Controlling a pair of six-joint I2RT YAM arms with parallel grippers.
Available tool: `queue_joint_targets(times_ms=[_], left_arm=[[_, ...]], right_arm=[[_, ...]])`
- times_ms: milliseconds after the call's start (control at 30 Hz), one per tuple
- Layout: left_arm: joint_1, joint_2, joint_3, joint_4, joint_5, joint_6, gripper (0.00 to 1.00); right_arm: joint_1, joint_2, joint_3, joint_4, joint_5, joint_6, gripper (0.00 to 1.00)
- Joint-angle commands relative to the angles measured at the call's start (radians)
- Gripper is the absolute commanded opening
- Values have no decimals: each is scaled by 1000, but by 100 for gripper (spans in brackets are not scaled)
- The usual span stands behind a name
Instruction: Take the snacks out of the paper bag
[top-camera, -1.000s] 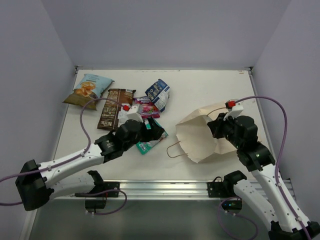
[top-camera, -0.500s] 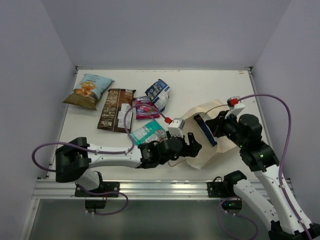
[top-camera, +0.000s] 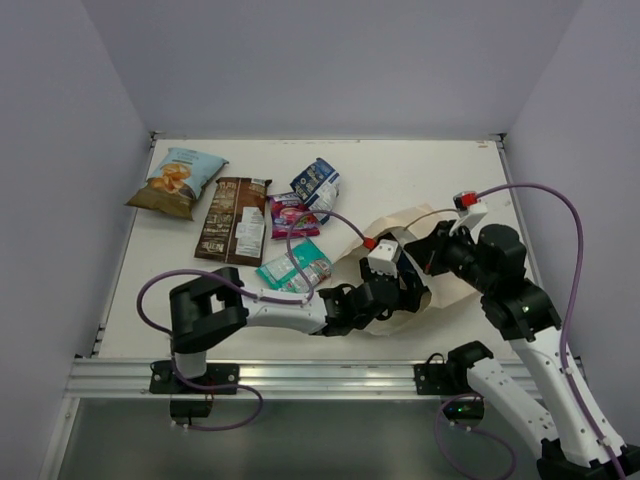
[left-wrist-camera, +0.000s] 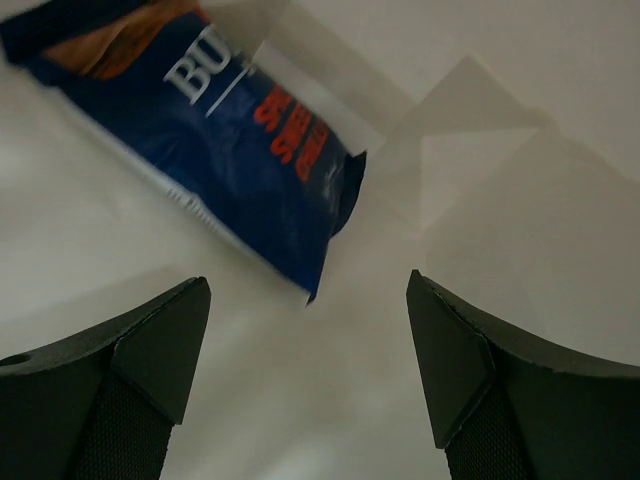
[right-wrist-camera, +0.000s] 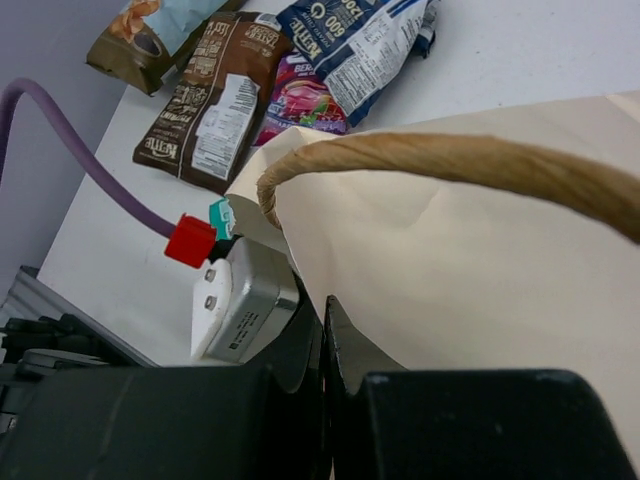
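- While the right hand (right-wrist-camera: 325, 350) pinches the rim of the paper bag (right-wrist-camera: 450, 280) and holds its mouth open on the counter (top-camera: 400, 170), the left hand (left-wrist-camera: 310, 300) is inside the bag, fingers spread with nothing between them.
- A blue packet (left-wrist-camera: 230, 150) lies flat on the bag's inner wall, just ahead of the left hand and toward the upper left of its wrist view.
- The packet's long axis runs on a slant, down to a near corner that points at the gap between the spread fingers; the two are not touching.
- The left hand is by far the nearer, since the right is occupied with the bag.
- The grasp likely needs a short advance onto that near corner.
- Outside the bag lie the chip bag (top-camera: 178, 180), dark brown packet (top-camera: 233, 218), magenta packet (top-camera: 290, 214), blue-and-white packet (top-camera: 317, 185) and teal-green packet (top-camera: 294, 266).
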Motion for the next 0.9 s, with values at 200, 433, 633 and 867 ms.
queue_joint_targets(times_ms=[200, 433, 633, 867], left_arm=[[1, 71, 102, -13, -97, 58, 88], [4, -62, -48, -80, -133, -6, 88], [4, -220, -180, -167, -183, -87, 88], [3, -294, -223, -71, -126, -62, 88]], right_arm=[[1, -30, 37, 48, -181, 16, 0], [-1, -47, 63, -24, -115, -119, 0], [-1, -11, 112, -92, -107, -207, 0], [-2, 31, 171, -119, -121, -233, 0]])
